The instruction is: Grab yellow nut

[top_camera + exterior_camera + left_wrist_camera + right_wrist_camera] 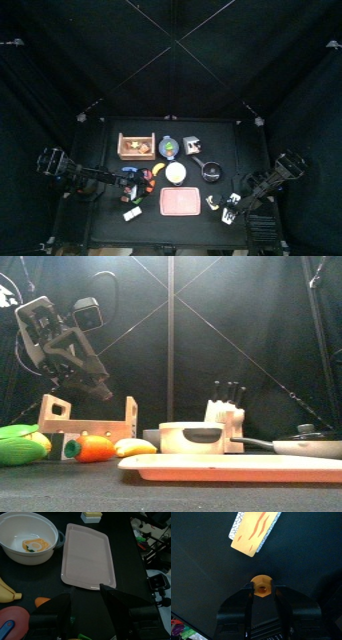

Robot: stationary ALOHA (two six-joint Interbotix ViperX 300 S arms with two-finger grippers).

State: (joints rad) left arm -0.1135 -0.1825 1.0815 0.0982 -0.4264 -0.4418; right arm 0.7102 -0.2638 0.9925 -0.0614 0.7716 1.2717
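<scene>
The yellow nut (260,586) is a small orange-yellow piece sitting between the tips of my right gripper (262,591), low over the black table. The jaws are closed against its two sides. In the top view the right gripper (238,202) is at the table's front right. My left gripper (90,596) is open and empty, hovering over the toy food to the left of a pink tray (89,554). It hangs at the left in the front view (96,386).
A white bowl (27,529) with an orange item inside, a banana (5,592) and a red toy (13,619) lie by the left gripper. A yellow, orange-streaked card (254,529) lies beyond the nut. A wooden box (91,416), knife block (225,408) and pan (307,441) stand on the table.
</scene>
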